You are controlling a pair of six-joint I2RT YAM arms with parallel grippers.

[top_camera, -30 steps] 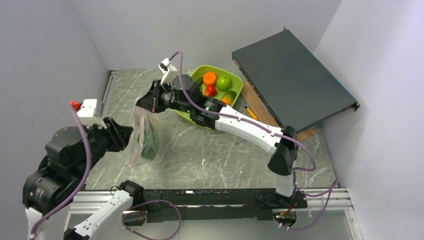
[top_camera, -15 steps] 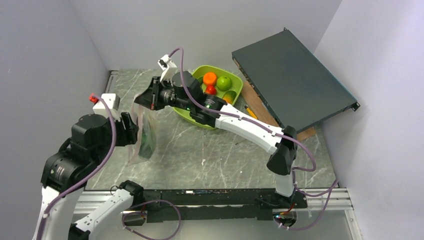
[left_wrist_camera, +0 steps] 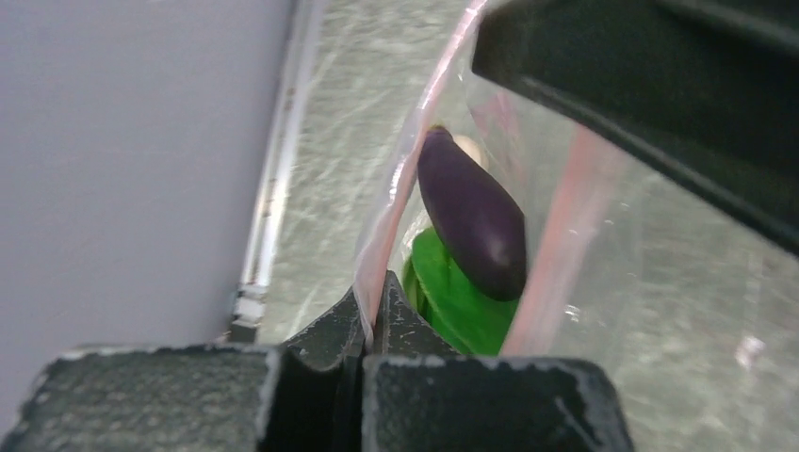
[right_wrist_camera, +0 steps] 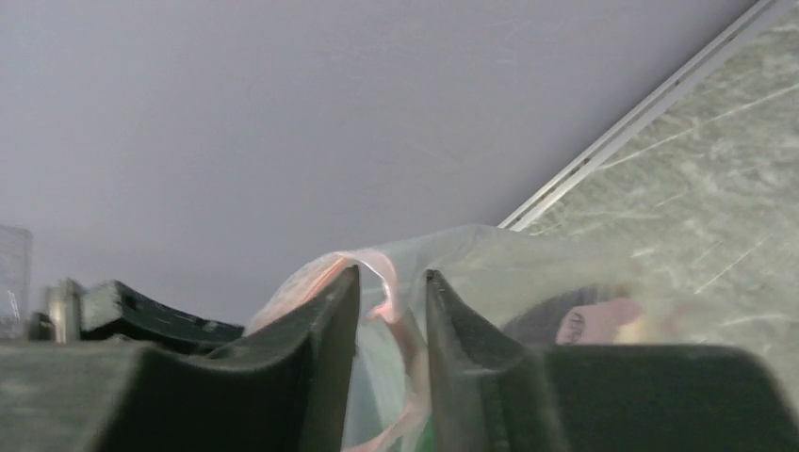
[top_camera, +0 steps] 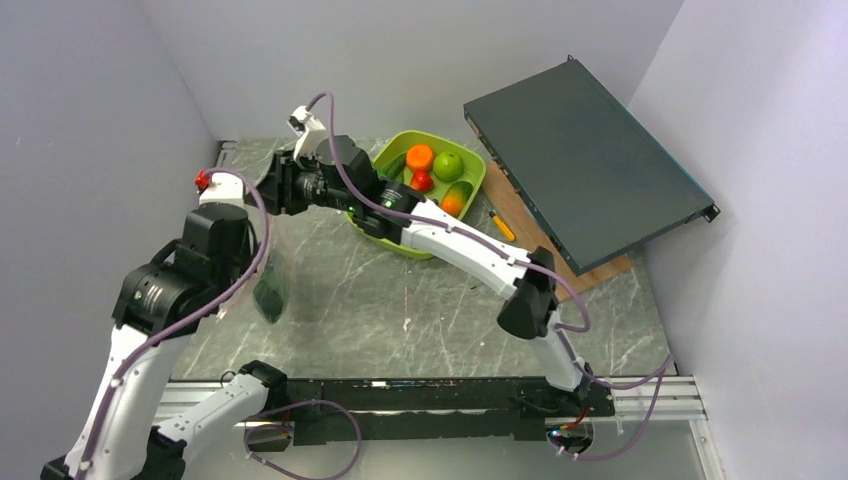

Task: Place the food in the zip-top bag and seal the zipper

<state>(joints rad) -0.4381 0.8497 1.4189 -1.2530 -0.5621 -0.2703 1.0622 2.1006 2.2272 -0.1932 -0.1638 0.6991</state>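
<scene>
At the left of the overhead frame, the left gripper (left_wrist_camera: 372,306) had swung in from the lower left within the last second. Its jaws had clamped fully shut on the zipper (left_wrist_camera: 407,179) of the zip-top bag (top_camera: 272,285) (an eggplant (left_wrist_camera: 471,221) and some green food (left_wrist_camera: 457,301) sat inside). Just right of it, the right gripper (right_wrist_camera: 391,287) had eased its jaws slightly apart, with the pink strip looping loosely between them. The hold seemed to be passing to the left arm, probably to free the right arm for more filling. The bag hung close to the left wall (top_camera: 90,150), so room was tight there. Open surface (top_camera: 400,290) lay at centre. Further right, the lime-green tray (top_camera: 478,160) held a green apple (top_camera: 448,166) and a red pepper (top_camera: 422,181), so filling looked unfinished.
</scene>
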